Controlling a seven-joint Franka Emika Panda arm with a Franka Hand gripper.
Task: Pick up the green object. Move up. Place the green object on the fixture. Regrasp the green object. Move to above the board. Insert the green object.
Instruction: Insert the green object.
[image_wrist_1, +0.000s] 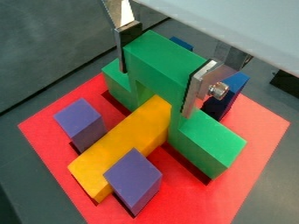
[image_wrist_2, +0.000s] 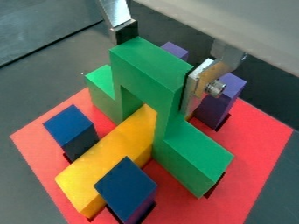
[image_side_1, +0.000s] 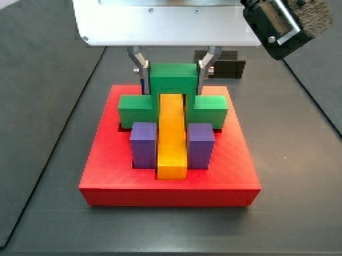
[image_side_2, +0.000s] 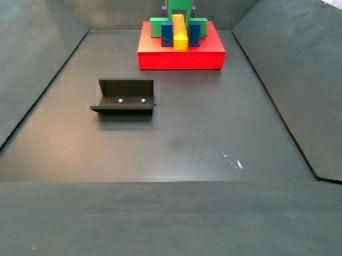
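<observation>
On the red board (image_side_1: 120, 185), at the far end of the dark floor (image_side_2: 174, 140), the bright green object (image_side_1: 173, 82), T-shaped with a tall middle and two low arms, sits across the yellow bar (image_side_1: 171, 140) between blue and purple blocks (image_side_1: 143, 140). The gripper (image_side_1: 173, 62) grasps its raised middle. A tilt on release could jam an arm against the recess. The fixture (image_side_2: 124, 98) stands well apart, nearer.

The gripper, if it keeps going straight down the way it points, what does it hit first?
The gripper straddles the green object's raised middle, so its fingers would likely meet the side arms, then the board.
</observation>
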